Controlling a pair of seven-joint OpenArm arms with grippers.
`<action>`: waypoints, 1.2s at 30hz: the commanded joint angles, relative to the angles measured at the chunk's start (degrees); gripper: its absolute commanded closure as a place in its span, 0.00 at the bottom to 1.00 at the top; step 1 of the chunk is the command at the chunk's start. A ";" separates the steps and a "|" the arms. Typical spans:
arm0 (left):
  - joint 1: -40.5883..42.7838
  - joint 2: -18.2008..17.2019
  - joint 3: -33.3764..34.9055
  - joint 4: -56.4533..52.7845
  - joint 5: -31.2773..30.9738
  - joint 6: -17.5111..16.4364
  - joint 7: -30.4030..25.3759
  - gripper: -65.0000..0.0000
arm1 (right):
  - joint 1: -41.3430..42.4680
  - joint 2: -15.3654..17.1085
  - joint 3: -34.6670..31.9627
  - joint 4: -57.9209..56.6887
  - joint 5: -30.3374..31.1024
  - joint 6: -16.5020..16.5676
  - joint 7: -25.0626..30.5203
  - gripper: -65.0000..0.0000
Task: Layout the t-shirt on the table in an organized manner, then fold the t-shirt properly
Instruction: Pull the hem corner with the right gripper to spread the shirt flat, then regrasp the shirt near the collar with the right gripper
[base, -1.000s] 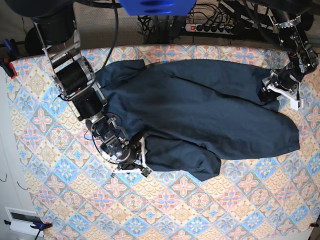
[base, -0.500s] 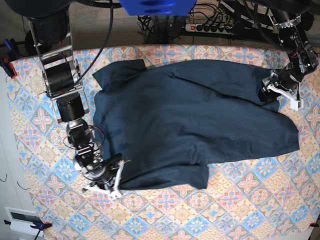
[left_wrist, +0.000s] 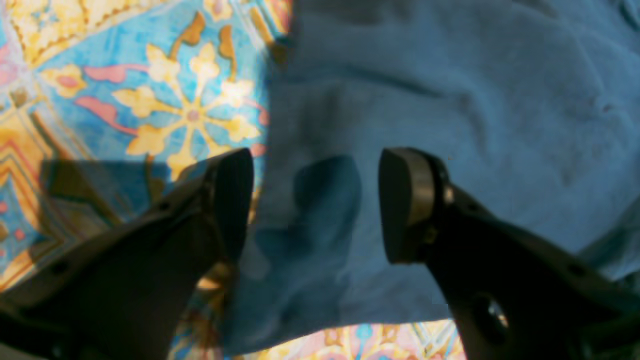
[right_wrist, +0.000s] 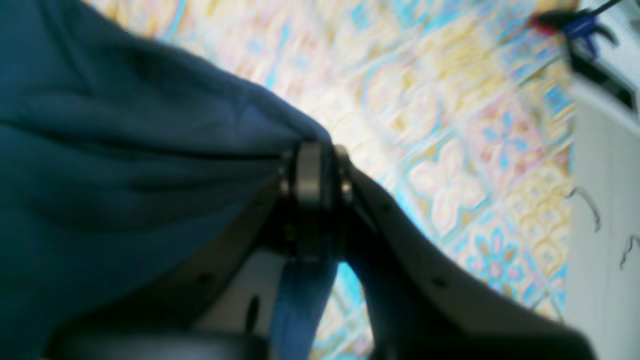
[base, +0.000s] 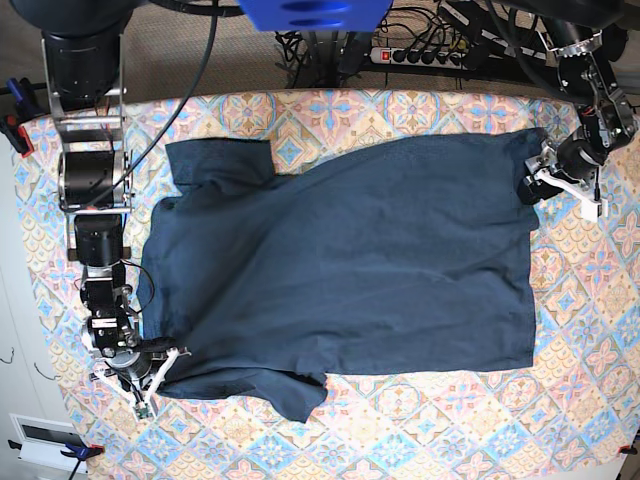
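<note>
The dark navy t-shirt (base: 350, 270) lies spread wide over the patterned table (base: 450, 430), one sleeve at the back left and one at the front. At the shirt's front left corner, my right gripper (base: 165, 365) is shut on a pinch of its fabric. The right wrist view shows the same gripper (right_wrist: 316, 165) closed on a bunched fold of the t-shirt (right_wrist: 125, 175). My left gripper (base: 535, 185) sits at the shirt's far right corner. In the left wrist view that gripper (left_wrist: 315, 200) stands open over the t-shirt's (left_wrist: 450, 100) edge, with cloth lying flat below the gap.
A power strip (base: 420, 55) and cables run behind the table's back edge. Clamps (base: 15, 125) hold the tablecloth at the left corner. A white box (base: 40, 435) sits off the front left corner. Bare tablecloth (left_wrist: 150, 100) lies beside the shirt's edge.
My right gripper closed on the shirt and dragged its corner to the left and toward the front edge, and the shirt has spread out flatter. The left arm has stayed in place.
</note>
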 joint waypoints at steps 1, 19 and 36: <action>-0.48 -1.04 -0.36 2.13 -0.82 -0.43 -0.96 0.43 | 2.69 0.33 0.36 -0.21 -2.34 -2.64 1.70 0.95; -0.48 -0.34 0.78 4.94 -0.29 -0.34 -0.52 0.43 | -22.72 0.33 7.13 35.48 -15.00 -12.67 -7.27 0.61; -5.32 0.89 6.41 -2.44 6.75 -0.34 -1.49 1.00 | -46.19 0.33 16.98 65.37 -4.54 0.43 -18.43 0.61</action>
